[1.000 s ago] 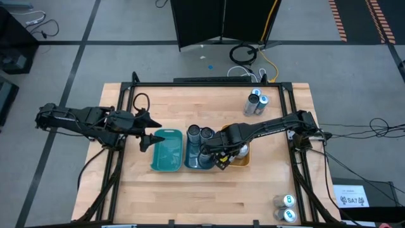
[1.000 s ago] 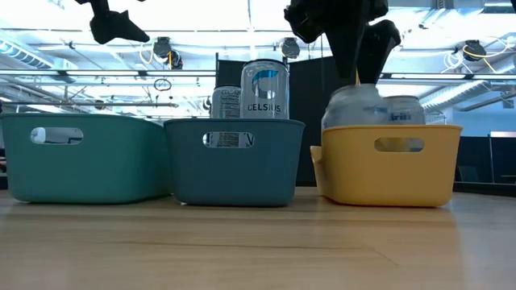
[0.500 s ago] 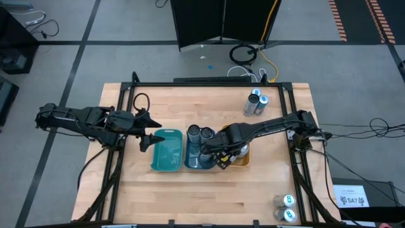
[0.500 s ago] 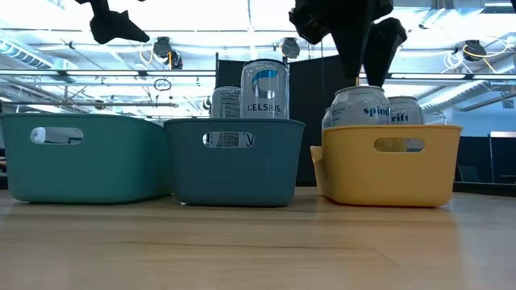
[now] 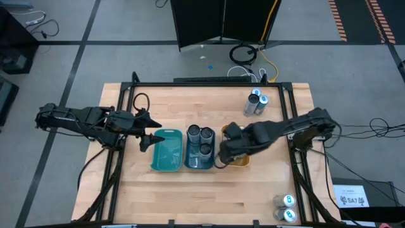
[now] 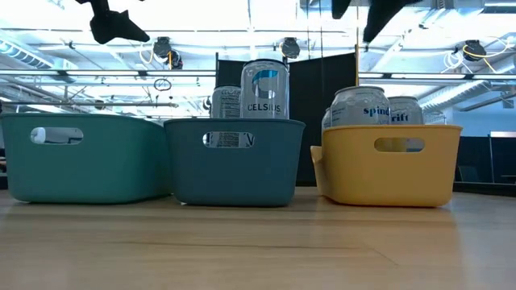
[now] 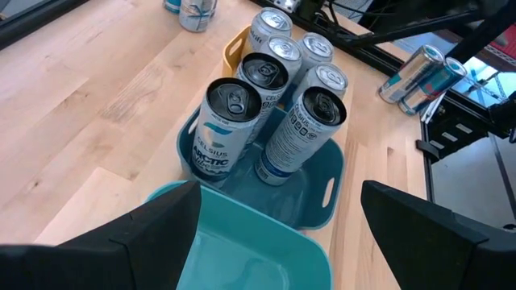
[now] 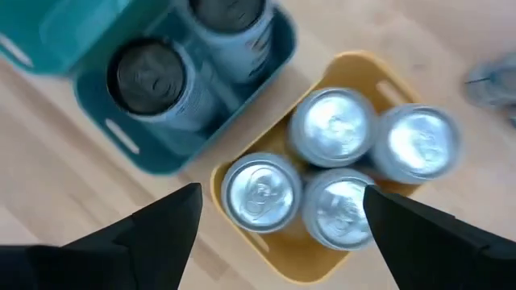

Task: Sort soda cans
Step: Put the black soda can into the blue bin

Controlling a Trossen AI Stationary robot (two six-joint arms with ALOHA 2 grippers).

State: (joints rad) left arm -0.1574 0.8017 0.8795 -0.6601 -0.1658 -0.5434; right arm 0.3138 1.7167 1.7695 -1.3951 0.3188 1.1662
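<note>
On the wooden counter [image 5: 145,196], three bins stand in a row at frame centre: a teal bin [image 5: 166,151], a blue bin [image 5: 200,151] with three soda cans [image 7: 266,121], and a yellow bin [image 8: 242,165] packed with four silver-topped cans [image 8: 334,173]. The right hand [image 8: 278,242] hovers open and empty directly above those four cans. The left hand [image 7: 278,234], fingers spread, waits over the teal bin's left edge. Loose cans [image 5: 255,103] stand at upper right, another pair [image 5: 285,208] at lower right.
</note>
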